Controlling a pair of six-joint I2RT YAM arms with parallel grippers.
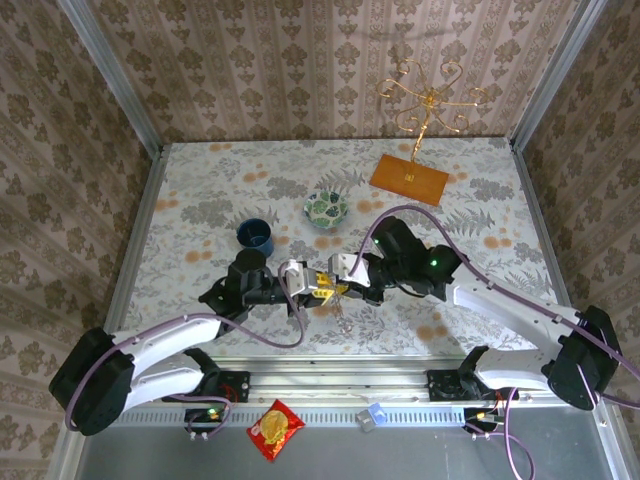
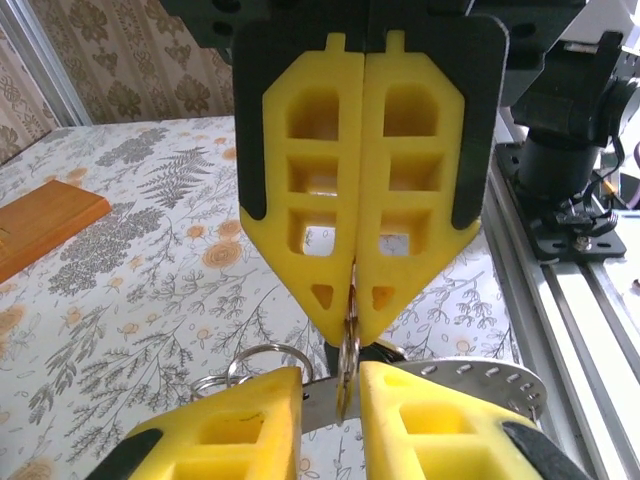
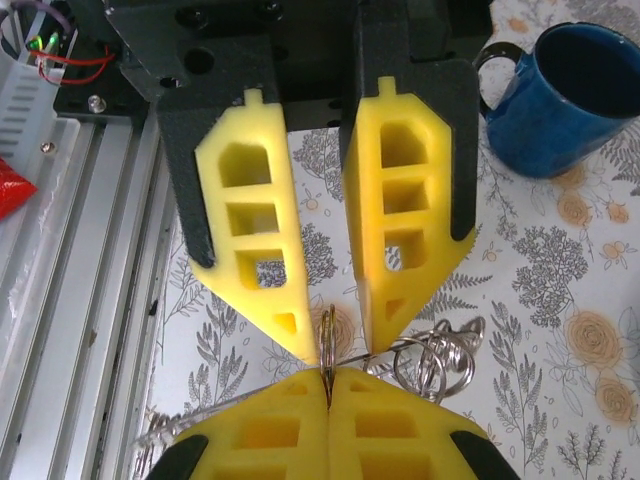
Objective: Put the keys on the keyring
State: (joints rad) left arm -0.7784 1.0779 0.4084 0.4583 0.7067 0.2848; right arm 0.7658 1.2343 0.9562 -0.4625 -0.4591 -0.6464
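Observation:
Both grippers meet nose to nose well above the table near its front edge. My right gripper [image 1: 340, 286] [image 3: 328, 376] is shut on a small split ring [image 3: 328, 336] [image 2: 346, 366], which stands upright and edge-on. My left gripper [image 1: 313, 285] [image 2: 332, 388] is open. Its yellow fingers [image 3: 290, 300] stand either side of that ring without pressing it. The keyring, a wide flat grey band [image 2: 480, 378], lies level behind the ring and shows as a thin line [image 3: 226, 403] from the right wrist. A bunch of wire rings [image 3: 440, 360] hangs beside it. The keys are hidden behind the fingers.
A blue mug [image 1: 255, 235] [image 3: 560, 100] and a green-patterned bowl [image 1: 326, 209] stand behind the grippers. An orange wooden base [image 1: 408, 180] [image 2: 40, 225] with a gold wire stand is at the back right. The aluminium rail [image 3: 80, 250] runs along the near edge. A red packet [image 1: 275, 428] lies beyond it.

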